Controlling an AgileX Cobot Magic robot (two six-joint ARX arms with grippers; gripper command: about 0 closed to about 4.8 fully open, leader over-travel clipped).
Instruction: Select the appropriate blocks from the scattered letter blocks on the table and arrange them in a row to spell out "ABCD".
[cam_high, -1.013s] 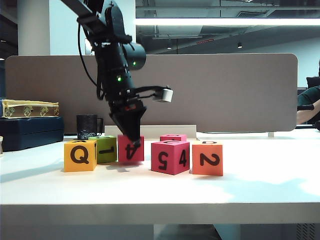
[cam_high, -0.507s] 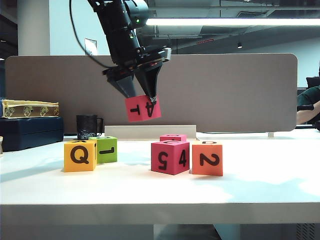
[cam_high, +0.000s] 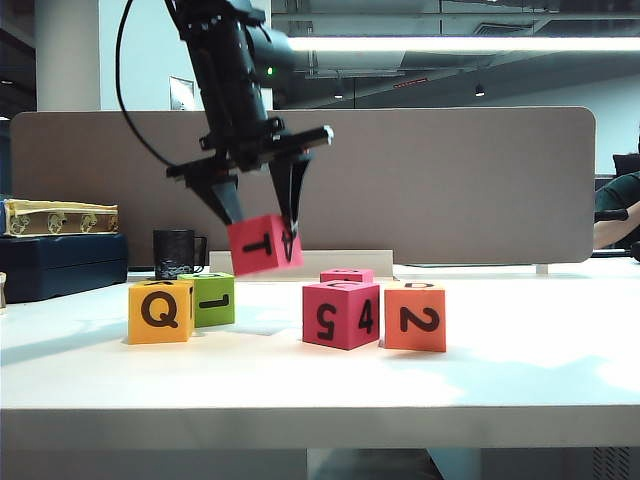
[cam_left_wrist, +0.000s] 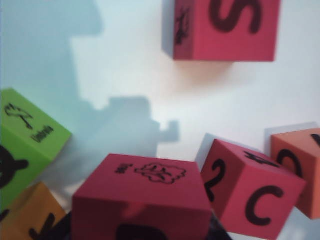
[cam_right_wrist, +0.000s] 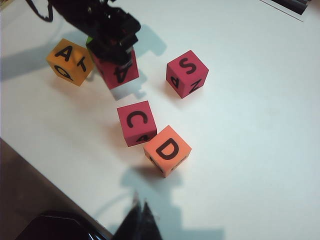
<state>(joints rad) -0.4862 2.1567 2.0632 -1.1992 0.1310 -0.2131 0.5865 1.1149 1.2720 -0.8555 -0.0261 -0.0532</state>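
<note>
The left gripper (cam_high: 262, 215) hangs above the wide white smooth-topped table (cam_high: 520, 370) with its two fingers clamped on a pink-red foam cube showing T and 4 (cam_high: 264, 244), carried tilted and clear of the surface, roughly over the gap between the blocks at the left and those at the right. Below it, at about eight o'clock in the exterior view, stands the yellow-orange foam cube with Q on its front and A on top (cam_high: 159, 311), touching the lime green foam cube (cam_high: 212, 298) just behind it at two o'clock. At four o'clock from the lifted block the pink-red foam cube with 5 in front and C on top (cam_high: 340, 314) stands against the orange foam cube with 2 in front and D on top (cam_high: 415, 316). Behind them at twelve o'clock is the pink-red foam cube lettered S and P (cam_right_wrist: 187, 73), not needed. The right gripper (cam_right_wrist: 139, 218) waits raised at the near table edge, fingertips together, holding nothing. I judge the task about midway: C and D already neighbour each other, A stands apart, and the carried block must still be set down between A and C, then the row closed up.
</note>
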